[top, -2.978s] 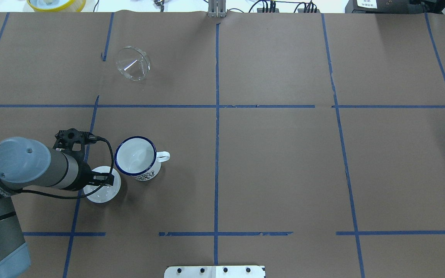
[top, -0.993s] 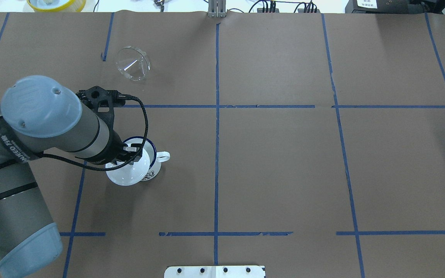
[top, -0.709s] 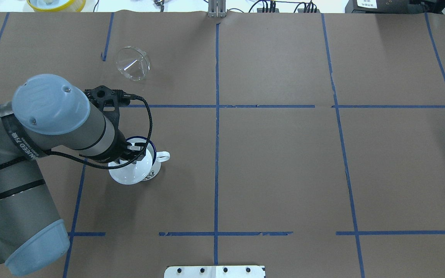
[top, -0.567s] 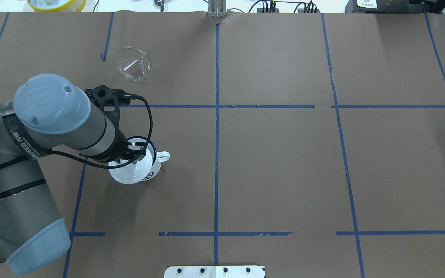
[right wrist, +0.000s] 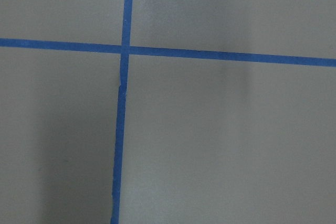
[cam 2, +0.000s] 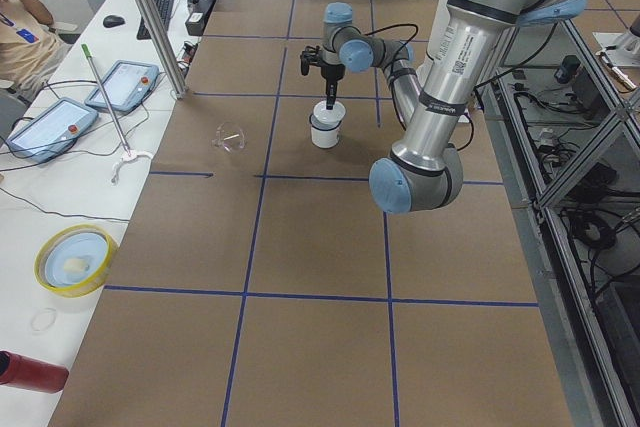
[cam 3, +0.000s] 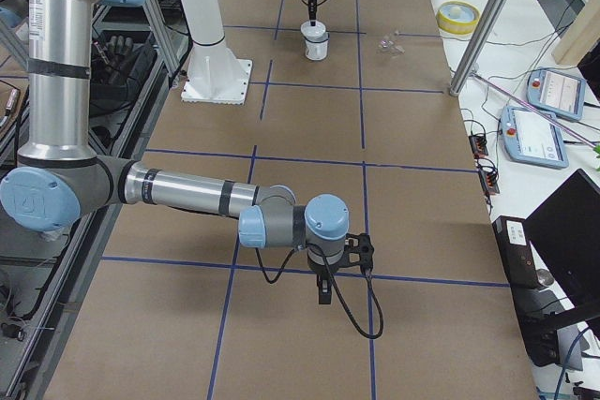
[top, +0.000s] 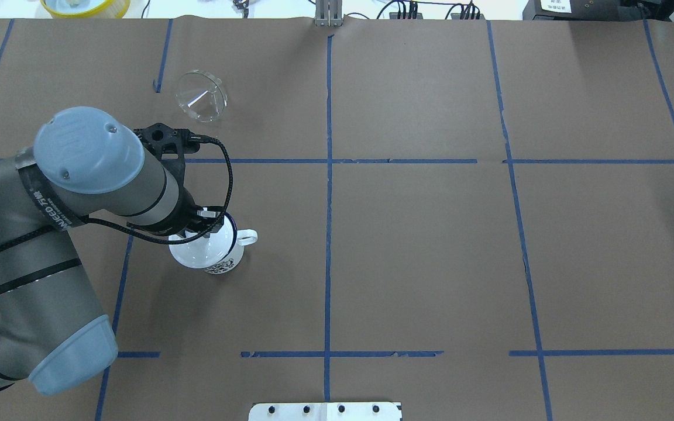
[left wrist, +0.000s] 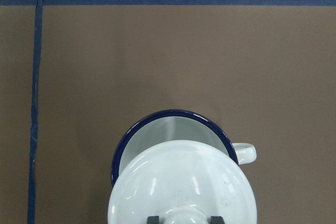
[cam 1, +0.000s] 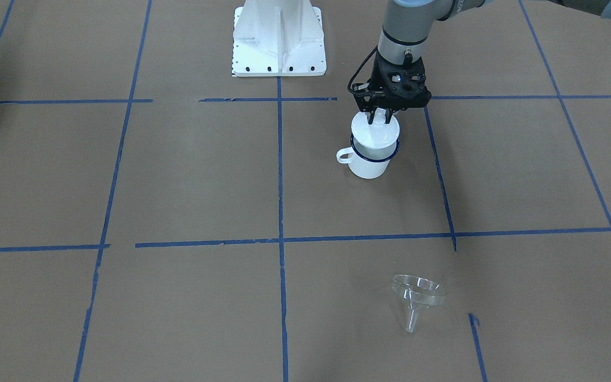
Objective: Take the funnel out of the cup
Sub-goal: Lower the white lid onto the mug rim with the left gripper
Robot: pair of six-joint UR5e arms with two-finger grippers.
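The clear funnel [cam 1: 417,294] lies on the brown table, far from the cup, with its spout toward the operators' side; it also shows in the overhead view [top: 199,96]. The cup [cam 1: 369,162], a white mug with a dark blue rim [left wrist: 168,116], stands upright with its handle [top: 247,236] sticking out sideways. My left gripper [cam 1: 379,114] is shut on the knob of a white round lid [left wrist: 181,182] and holds it just above the cup's mouth, covering most of it. My right gripper [cam 3: 323,297] hangs low over bare table far from the cup; I cannot tell whether it is open or shut.
The white robot base plate [cam 1: 279,48] sits at the table's robot-side edge. Blue tape lines [top: 328,175] cross the brown paper. A yellow bowl [top: 85,6] stands past the far edge.
My left gripper took the white lid from the table beside the cup, lifted it and carried it over the cup's mouth. The funnel and the cup have not moved.
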